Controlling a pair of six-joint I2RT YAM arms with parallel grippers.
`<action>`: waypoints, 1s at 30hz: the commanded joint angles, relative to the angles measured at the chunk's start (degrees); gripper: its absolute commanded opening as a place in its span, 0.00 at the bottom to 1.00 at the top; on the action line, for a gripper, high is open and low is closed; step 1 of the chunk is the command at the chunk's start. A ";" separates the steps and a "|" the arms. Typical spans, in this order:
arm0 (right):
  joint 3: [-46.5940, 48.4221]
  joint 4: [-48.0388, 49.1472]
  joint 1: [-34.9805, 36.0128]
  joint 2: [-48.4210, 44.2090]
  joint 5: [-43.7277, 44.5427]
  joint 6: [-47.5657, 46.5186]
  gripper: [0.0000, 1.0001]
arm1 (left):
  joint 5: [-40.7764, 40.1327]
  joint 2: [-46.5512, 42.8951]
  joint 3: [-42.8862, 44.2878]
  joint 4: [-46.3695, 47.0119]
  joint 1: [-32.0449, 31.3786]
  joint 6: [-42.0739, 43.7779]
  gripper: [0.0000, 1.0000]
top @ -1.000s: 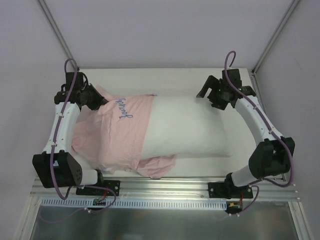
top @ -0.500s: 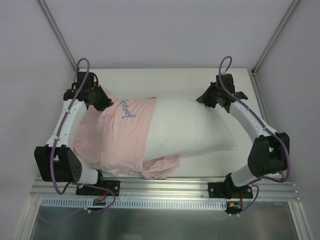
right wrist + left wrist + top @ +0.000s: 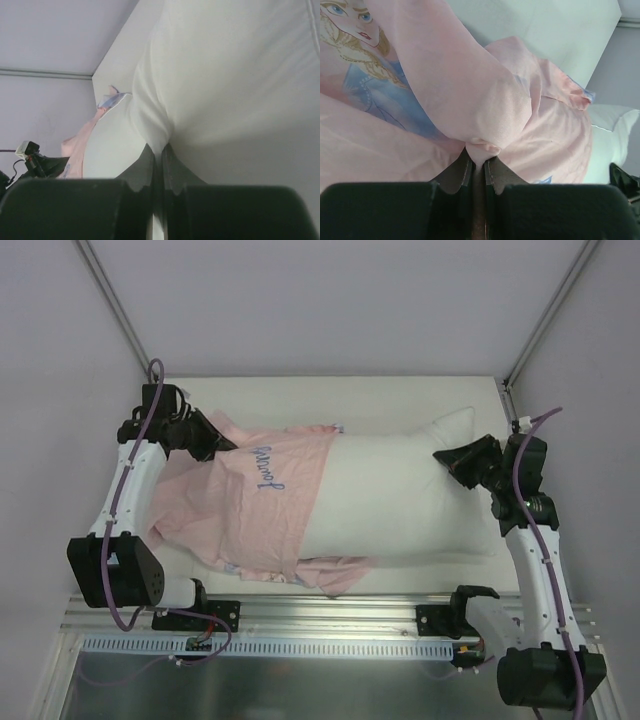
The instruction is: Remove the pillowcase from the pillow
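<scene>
tug-of-war on the counter (image 3: pixel 330 398): the right arm (image 3: pixel 535 540) has swung round from the far right corner to the right end of the pillow (image 3: pixel 400 495), and its jaws are pinched shut on a fold of the white cover, as the right wrist view shows. in the past second the pillow has slid to the right and its far right corner has been lifted into a peak. the left jaws are closed tight on a bunch of the pink pillowcase (image 3: pixel 250 505) at the far left, about where they were a second ago. the case has been dragged a little to the right with the pillow, and its open edge and the loose flap at the near side have shifted right too.

only slightly more white shows than before. the pillow lies across the middle of the counter, its right half bare and its left half still inside the case. so the pull seems to be carrying both things along rather than parting them cleanly. the job looks roughly half done, and the left grip will probably have to hold firm, or pull left, for the rest to come free.
</scene>
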 commanded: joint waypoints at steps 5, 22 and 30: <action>-1.78 3.35 -8.70 -0.57 9.75 -0.59 0.01 | -8.80 -6.26 -1.42 1.87 13.14 1.06 0.00; 6.97 -0.66 -3.90 3.46 2.35 -11.65 0.01 | 1.14 -4.96 -2.49 4.76 13.29 3.51 0.00; 20.80 -15.71 14.14 14.71 22.55 -23.01 0.92 | -4.47 5.77 1.65 4.77 -12.22 4.15 0.00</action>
